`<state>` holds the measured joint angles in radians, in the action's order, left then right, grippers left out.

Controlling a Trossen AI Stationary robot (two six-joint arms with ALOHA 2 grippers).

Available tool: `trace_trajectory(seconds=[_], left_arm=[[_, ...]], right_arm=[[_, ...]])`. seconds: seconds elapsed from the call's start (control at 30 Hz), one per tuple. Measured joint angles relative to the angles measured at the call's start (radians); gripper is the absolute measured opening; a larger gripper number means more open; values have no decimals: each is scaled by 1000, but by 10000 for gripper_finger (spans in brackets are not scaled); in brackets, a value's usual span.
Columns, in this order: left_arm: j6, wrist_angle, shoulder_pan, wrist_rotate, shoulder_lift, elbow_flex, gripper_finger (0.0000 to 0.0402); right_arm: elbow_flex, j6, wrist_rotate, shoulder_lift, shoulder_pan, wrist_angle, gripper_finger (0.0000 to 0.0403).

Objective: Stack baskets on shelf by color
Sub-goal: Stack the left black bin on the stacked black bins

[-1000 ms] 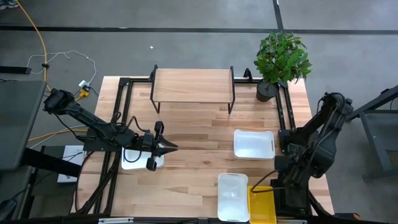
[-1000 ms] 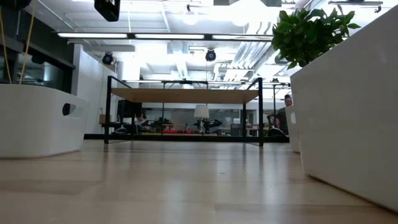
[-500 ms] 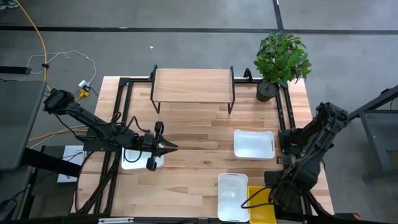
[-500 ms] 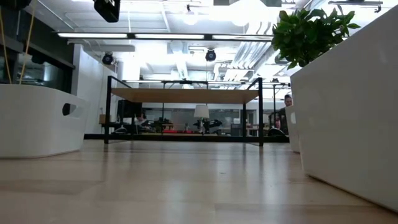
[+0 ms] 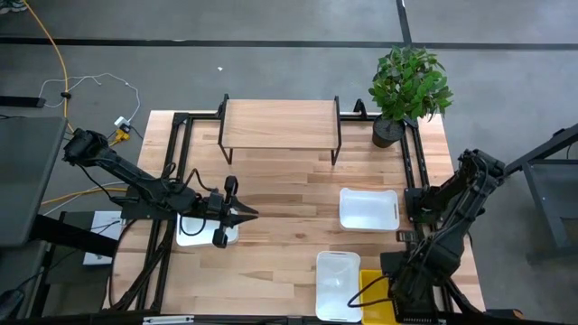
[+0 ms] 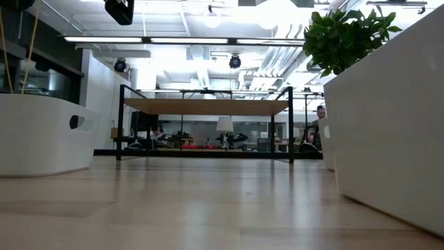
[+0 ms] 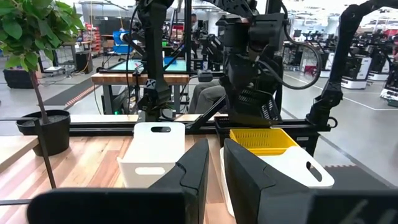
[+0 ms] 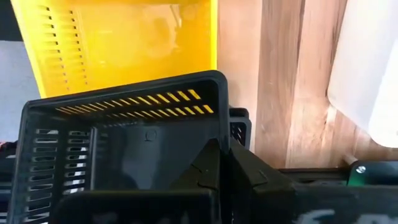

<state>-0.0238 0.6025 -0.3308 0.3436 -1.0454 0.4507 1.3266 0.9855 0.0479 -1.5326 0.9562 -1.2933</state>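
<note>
The wooden-topped shelf (image 5: 280, 125) stands on black legs at the table's far side and carries nothing. White baskets (image 5: 200, 235) rest flat on the table at mid right (image 5: 368, 208), at the near edge (image 5: 339, 284) and under my left arm. A yellow mesh basket (image 5: 372, 296) sits beside the near white one. My left gripper (image 5: 251, 213) hovers slightly open above the table, just right of the left white basket. My right gripper (image 8: 224, 152) is down at the near right corner, shut on a black mesh basket (image 8: 124, 143) over the yellow basket (image 8: 124, 43). My right gripper pinches the black basket by one side wall near a corner (image 8: 219, 134), the wall running in between the two fingers. In the left wrist view the black basket (image 7: 252, 106) hangs tilted under the gripper, clear of the yellow basket (image 7: 261, 138).
A potted plant (image 5: 408, 86) stands at the far right corner beside the shelf. Black frame rails run along the table's left and right sides. Bare wood lies in the table's middle, between the shelf and the baskets. Other robot stations show in the room behind.
My right arm has swung toward the table's near edge and lowered, covering more of the yellow basket's right side. The white baskets and the yellow one stay where they were.
</note>
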Motion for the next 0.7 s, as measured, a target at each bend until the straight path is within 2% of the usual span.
trace_trajectory(seconds=[0.13,0.47,0.7], left_arm=[[-1,0,0,0,0,0,42],[0,0,0,0,0,0,42],[-2,-4,0,0,0,0,42]], right_arm=[[0,20,-2,0,0,3,0],[0,187,-17,0,0,-7,5],[0,234,21,0,9,-10,9]])
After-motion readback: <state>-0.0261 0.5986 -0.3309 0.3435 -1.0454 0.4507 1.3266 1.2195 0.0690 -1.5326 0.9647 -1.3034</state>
